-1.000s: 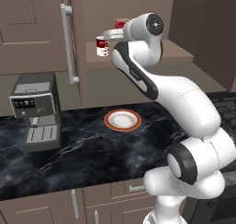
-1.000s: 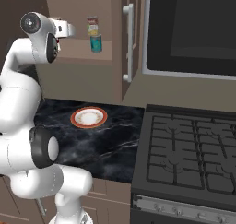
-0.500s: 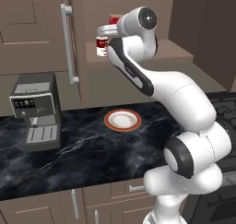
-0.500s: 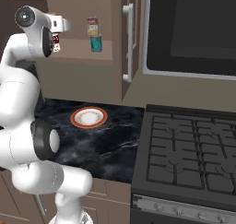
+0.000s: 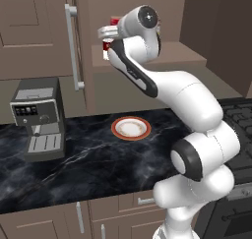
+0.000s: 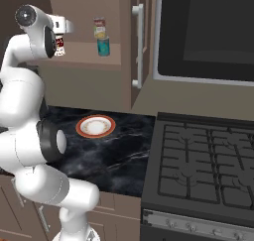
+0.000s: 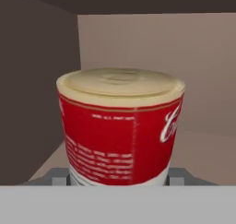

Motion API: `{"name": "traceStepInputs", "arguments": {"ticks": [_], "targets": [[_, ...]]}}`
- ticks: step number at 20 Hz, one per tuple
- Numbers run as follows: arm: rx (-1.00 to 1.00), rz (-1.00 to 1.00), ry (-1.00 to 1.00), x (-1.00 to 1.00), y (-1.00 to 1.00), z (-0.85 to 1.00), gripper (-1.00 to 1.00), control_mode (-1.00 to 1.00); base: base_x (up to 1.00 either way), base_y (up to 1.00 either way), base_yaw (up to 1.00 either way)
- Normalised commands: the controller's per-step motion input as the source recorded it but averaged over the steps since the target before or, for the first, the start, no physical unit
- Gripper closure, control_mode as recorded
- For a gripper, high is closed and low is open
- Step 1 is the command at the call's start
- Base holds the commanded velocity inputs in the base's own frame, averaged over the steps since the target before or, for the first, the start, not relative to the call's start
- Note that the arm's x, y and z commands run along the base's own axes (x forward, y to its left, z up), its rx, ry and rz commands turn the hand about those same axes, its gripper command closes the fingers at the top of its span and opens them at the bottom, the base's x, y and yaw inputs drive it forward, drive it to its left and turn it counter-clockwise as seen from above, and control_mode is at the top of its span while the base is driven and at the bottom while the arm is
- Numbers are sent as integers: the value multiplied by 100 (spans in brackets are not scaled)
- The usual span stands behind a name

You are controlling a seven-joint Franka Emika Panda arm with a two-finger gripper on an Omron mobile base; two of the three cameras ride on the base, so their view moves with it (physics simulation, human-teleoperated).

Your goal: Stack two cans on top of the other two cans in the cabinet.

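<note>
Red-over-pale can point(image 7: 120, 128): upright, pale lid up, white script on red band, inside cabinet point(image 6: 84, 61) recess. Pale green-label can point(image 6: 99, 29) stacked upright on teal can point(image 6: 103, 46) on shelf. Red-and-white can point(image 6: 59, 45) upright, further left, partly hidden.

My arm point(image 5: 197, 110) is glossy white, built of fat rounded segments with dark grey bands at the joints. A round dark cap point(image 5: 146, 15) with a pale centre sits at twelve o'clock on my wrist. My gripper point(image 5: 106, 32) body is white, boxy, with grey fittings.
</note>
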Motion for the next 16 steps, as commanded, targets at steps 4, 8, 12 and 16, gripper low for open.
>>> {"name": "traceStepInputs", "arguments": {"ticks": [4, 8, 12, 16], "targets": [[0, 0, 10, 19, 10, 0, 100, -100, 0, 0, 0], [0, 1, 2, 15, 7, 0, 100, -100, 0, 0, 0], [0, 1, 0, 8, 7, -3, 100, -100, 0, 0, 0], [0, 1, 0, 6, 7, -13, 100, -100, 0, 0, 0]]}}
